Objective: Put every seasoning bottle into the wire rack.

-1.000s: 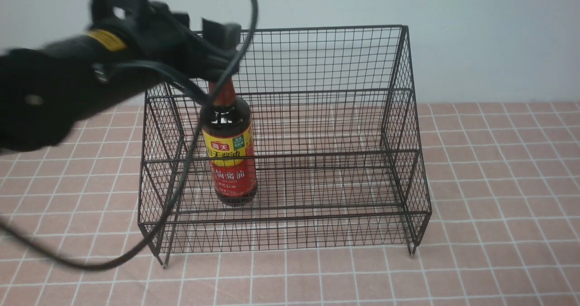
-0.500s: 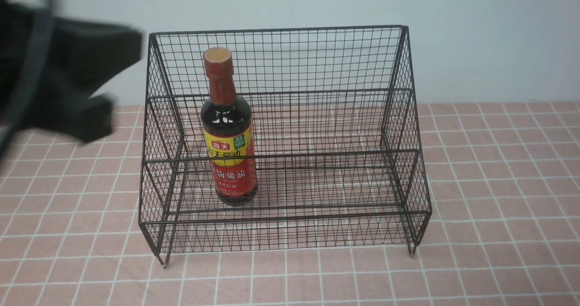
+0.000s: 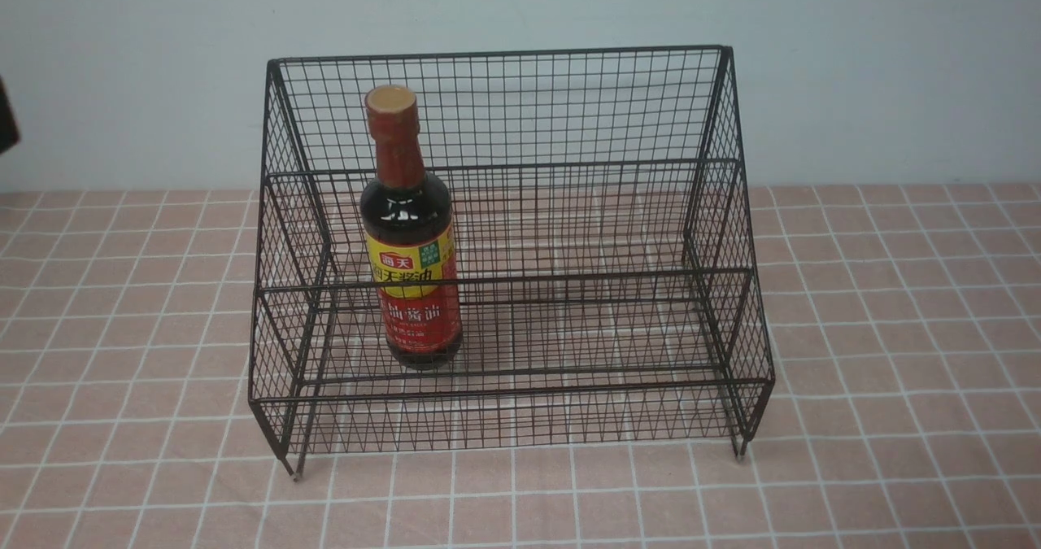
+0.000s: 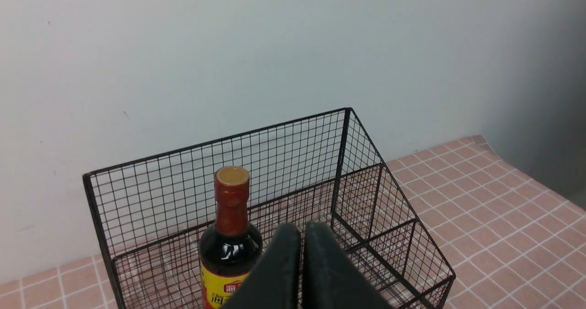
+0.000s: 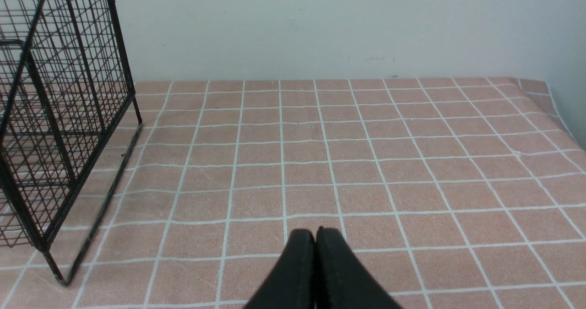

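Bottle (image 3: 411, 264) upright inside rack (image 3: 520, 388), near rack's left side. Both arms' jaws together, nothing between them; left pair (image 4: 300, 231), right pair (image 5: 309, 235) away from rack. Risk: stray arm swing could clip tall bottle neck, tip bottle over.

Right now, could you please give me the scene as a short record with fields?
bottle: soy sauce, upright
place: inside the wire rack, toward its left side
left end effector: shut, off the bottle
right end effector: shut, nothing held
surface: checked tablecloth
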